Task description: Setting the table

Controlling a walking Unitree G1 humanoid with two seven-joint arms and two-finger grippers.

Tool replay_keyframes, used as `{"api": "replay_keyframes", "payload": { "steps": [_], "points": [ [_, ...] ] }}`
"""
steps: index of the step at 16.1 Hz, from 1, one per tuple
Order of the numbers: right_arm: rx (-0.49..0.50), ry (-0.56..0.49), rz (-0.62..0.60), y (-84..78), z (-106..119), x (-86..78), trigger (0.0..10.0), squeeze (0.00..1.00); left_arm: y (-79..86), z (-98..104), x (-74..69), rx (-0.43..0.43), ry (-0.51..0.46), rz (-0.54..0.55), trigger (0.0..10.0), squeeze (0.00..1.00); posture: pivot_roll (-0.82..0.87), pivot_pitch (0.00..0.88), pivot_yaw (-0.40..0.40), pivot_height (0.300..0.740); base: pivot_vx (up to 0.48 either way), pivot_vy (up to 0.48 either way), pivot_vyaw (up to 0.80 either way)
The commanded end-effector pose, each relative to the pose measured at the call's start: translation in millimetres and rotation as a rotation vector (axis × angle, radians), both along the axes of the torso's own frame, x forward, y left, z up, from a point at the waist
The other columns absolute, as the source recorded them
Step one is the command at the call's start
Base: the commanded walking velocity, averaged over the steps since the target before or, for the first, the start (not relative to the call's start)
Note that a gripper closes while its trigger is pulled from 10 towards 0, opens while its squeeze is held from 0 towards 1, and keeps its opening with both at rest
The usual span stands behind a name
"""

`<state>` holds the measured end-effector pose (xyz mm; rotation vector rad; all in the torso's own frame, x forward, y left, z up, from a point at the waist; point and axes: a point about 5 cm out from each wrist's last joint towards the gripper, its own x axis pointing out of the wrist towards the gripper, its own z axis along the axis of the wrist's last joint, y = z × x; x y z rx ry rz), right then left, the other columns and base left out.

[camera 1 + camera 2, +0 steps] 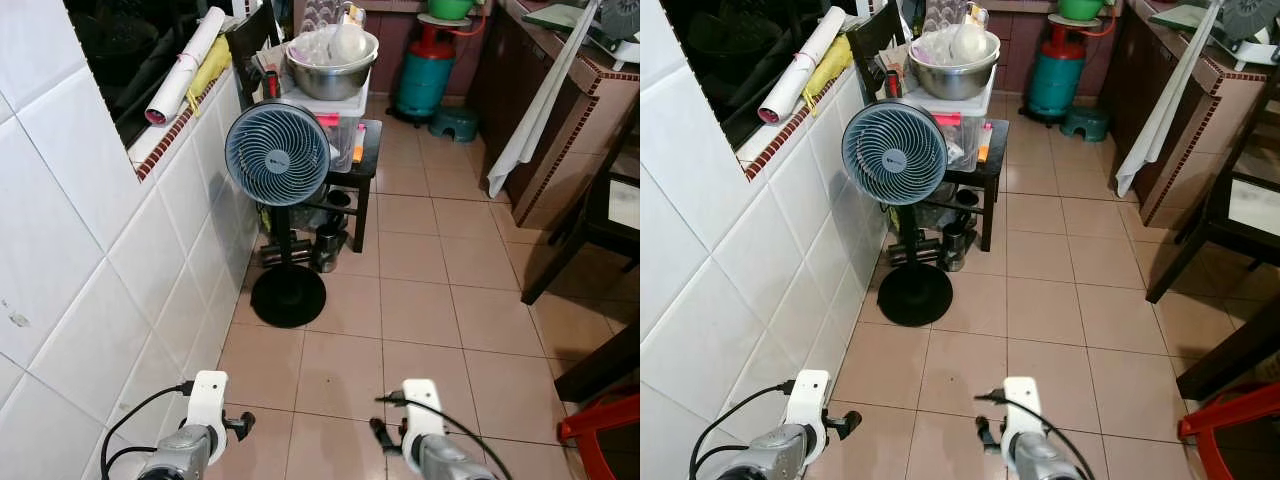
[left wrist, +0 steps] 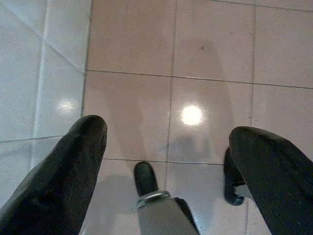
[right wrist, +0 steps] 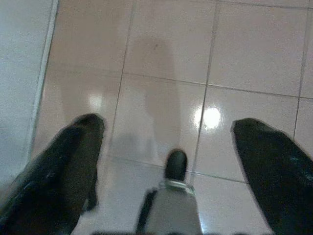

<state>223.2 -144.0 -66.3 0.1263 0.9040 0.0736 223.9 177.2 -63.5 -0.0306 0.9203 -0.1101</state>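
My left gripper hangs open over the pink floor tiles, close to the white tiled wall, with nothing between its fingers. My right gripper is open too, above bare floor. Both arms sit low at the bottom of the eye views, the left wrist and the right wrist. A steel bowl holding plastic-wrapped things rests on a white box on a small black side table ahead. A dark table stands at the right edge.
A blue standing fan on a black round base stands by the left wall. A green gas cylinder is at the back. A brown counter with a hanging white cloth lines the right. A red chair sits at bottom right.
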Motion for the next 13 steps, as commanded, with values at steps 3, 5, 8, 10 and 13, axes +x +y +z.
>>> {"api": "replay_keyframes", "payload": {
  "steps": [3, 5, 8, 10, 13],
  "points": [
    [0.000, -0.187, -0.075, -22.1, 31, 41.5, 10.0, 0.00, 8.8, 26, 33.3, -0.010, -0.135, -0.096, 10.0, 0.00, 0.01, 0.000, 0.006, 0.740, 0.000, 0.000, 0.00],
    [-0.004, -0.296, -0.085, -35.8, 52, 62.7, 10.0, 0.00, 19.3, 56, 61.2, 0.021, -0.309, -0.185, 10.0, 0.00, 0.01, 0.000, 0.006, 0.740, 0.000, 0.000, 0.00],
    [-0.024, -0.511, 0.004, -37.4, 90, 92.7, 10.0, 0.00, 29.5, 95, 89.3, 0.034, -0.559, -0.164, 10.0, 0.00, 0.00, 0.000, 0.005, 0.740, 0.000, 0.000, 0.00],
    [-0.095, -0.624, 0.121, -38.1, 112, 103.8, 10.0, 0.00, 22.8, 108, 91.6, -0.019, -0.689, -0.178, 10.0, 0.00, 0.00, 0.000, -0.005, 0.740, 0.000, 0.000, 0.00],
    [-0.001, -0.671, 0.110, -41.0, 116, 89.9, 10.0, 0.00, 14.5, 108, 74.8, -0.032, -0.799, -0.220, 10.0, 0.00, -0.01, 0.000, 0.001, 0.740, 0.000, 0.000, 0.00]
  ]
}}
